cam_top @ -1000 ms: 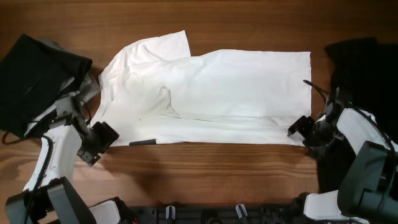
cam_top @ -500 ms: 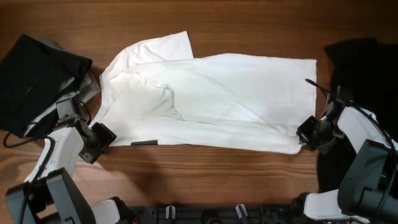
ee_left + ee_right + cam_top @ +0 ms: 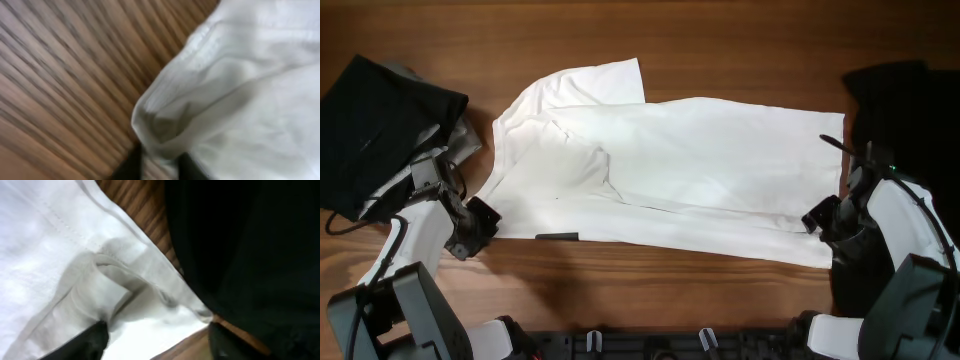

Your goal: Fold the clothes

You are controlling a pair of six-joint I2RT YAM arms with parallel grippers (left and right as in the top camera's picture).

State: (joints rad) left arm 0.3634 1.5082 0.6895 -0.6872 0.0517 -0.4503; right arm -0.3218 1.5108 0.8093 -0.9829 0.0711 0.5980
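The white T-shirt (image 3: 690, 170) lies spread across the table, one sleeve (image 3: 600, 85) turned up at the back left and a small dark label (image 3: 558, 236) at its near edge. My left gripper (image 3: 480, 222) sits at the shirt's lower left corner. In the left wrist view its gripper (image 3: 162, 164) has its fingers close together around a folded hem (image 3: 165, 120), with wood still showing between them. My right gripper (image 3: 817, 216) is at the shirt's right hem. In the right wrist view that gripper (image 3: 157, 340) stands wide open over the hem (image 3: 125, 285).
A black garment (image 3: 380, 125) with grey cloth (image 3: 468, 140) under it lies at the far left. Another black garment (image 3: 900, 110) covers the right edge, beside the right arm, and fills the right side of the right wrist view (image 3: 250, 245). Bare wood (image 3: 670, 290) runs along the front.
The right gripper shut on the right hem, dragged the shirt right and toward the front, then opened. The whole shirt has shifted right. The left fingers have drawn closer together.
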